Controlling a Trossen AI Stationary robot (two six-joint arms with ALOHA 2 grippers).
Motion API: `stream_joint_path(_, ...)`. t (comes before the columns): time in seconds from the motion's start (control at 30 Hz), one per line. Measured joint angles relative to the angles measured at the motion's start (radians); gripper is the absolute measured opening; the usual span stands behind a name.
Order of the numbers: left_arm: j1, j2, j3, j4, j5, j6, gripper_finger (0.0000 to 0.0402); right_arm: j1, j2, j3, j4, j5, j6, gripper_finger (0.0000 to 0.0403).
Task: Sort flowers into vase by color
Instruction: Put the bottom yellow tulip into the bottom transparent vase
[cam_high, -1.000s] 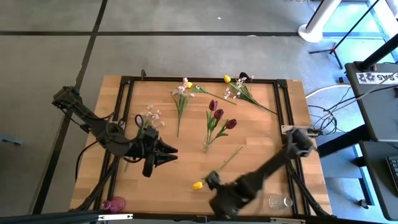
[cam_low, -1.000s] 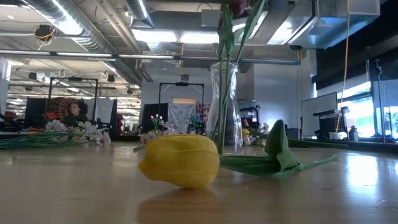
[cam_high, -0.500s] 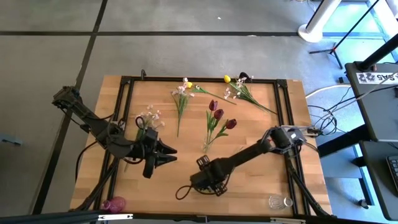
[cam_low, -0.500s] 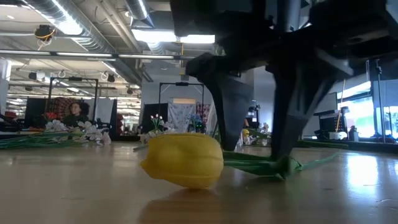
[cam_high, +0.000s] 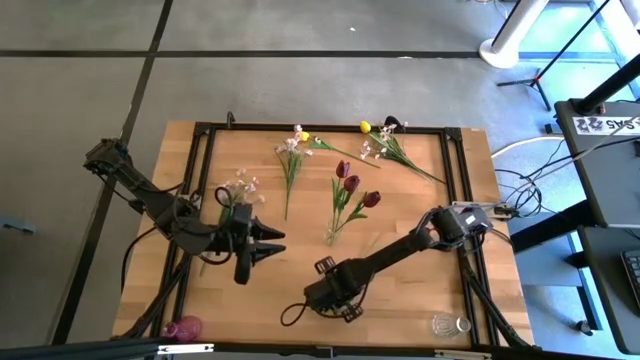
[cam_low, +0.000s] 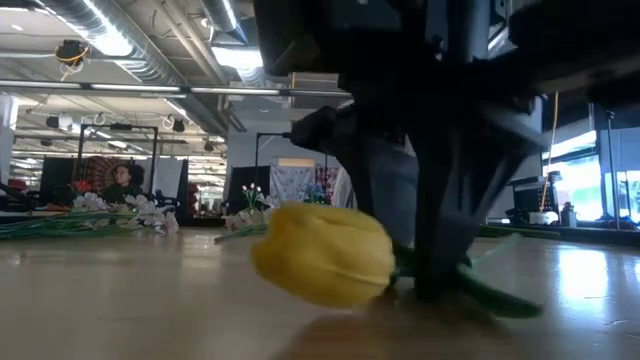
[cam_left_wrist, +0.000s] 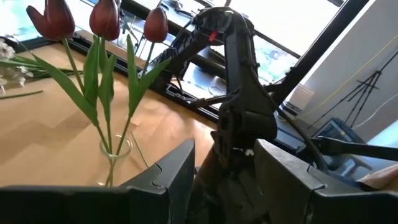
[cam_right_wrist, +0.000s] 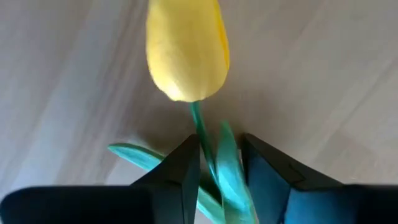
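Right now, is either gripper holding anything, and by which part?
The right gripper is closing on the yellow tulip at its green stem, just below the bloom. The left gripper holds nothing.

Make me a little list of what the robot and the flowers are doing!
right claw: fingers on both sides of the yellow tulip's stem, near the table's front
left claw: open, waiting over the table's left side
red tulips: standing in a clear vase
white sprays: lying flat at the back
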Motion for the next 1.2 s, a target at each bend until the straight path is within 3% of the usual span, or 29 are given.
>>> stream_joint_path(0.13,0.0,0.0,0.0,-0.005,0.0,0.001,0.016,0.0,0.01,0.002,0.001,-0.021,-0.004,0.0126)
stream_joint_path(0.23,0.0,0.0,0.0,-0.007,0.0,0.001,0.016,0.0,0.011,0.002,0.002,0.027,-0.005,0.0122)
stream_joint_path(0.33,0.0,0.0,0.0,-0.011,0.0,0.002,0.016,-0.002,0.012,0.001,0.005,0.034,0.0,0.0096)
stream_joint_path(0.5,0.0,0.0,0.0,-0.019,0.0,0.002,0.016,-0.003,0.013,0.007,0.005,0.025,0.002,0.0019)
stream_joint_path(0.67,-0.002,0.0,0.0,-0.014,0.008,0.047,0.016,-0.004,-0.026,0.06,-0.055,0.006,0.003,0.0018)
stream_joint_path(1.03,0.001,0.0,0.0,0.009,0.009,0.108,0.016,0.075,-0.491,0.098,-0.032,-0.03,0.053,0.0008)
stream_joint_path(1.2,0.006,0.0,0.0,0.041,0.008,0.046,0.016,0.197,-0.688,0.095,0.032,0.078,0.106,0.0007)
